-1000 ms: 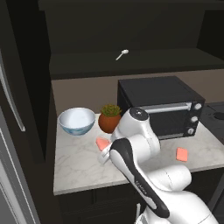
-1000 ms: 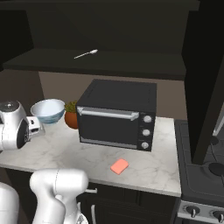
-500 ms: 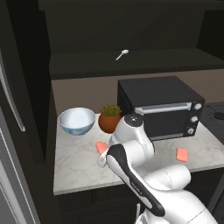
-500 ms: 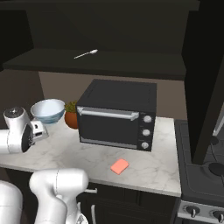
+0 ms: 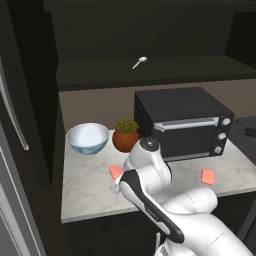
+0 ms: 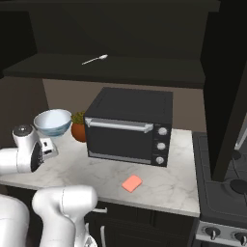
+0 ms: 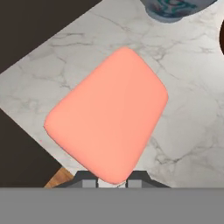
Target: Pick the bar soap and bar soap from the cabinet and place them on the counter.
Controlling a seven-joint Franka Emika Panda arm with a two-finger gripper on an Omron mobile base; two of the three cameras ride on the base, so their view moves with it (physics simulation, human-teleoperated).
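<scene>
On the left base view, you see the arm folded low over the front of the counter (image 5: 90, 185), with a bar soap (image 5: 116, 172) showing as a pink corner just beside the wrist, above the marble near the counter's front left area. A second bar soap (image 5: 208, 176) lies flat on the counter at the right, in front of the toaster oven (image 5: 182, 127) and well apart from the first. A white bowl (image 5: 88, 138) and a potted plant (image 5: 125, 136) stand side by side at the back left. A spoon (image 5: 139, 62) lies on the open shelf of the cabinet (image 5: 150, 70) above. On the right base view, you see the same second bar soap (image 6: 131, 183) lying flat on the marble in front of the oven (image 6: 130, 126), with the bowl (image 6: 52, 122) and plant (image 6: 79, 128) at the back left, and the wrist at the far left edge over the counter. On the hand view, you see the gripper (image 7: 112, 180) with its jaws clenched on the near edge of the first bar soap (image 7: 107, 131), whose broad pink face hangs over the veined marble near the counter's edge; the base of the bowl (image 7: 175, 8) shows at the top.
</scene>
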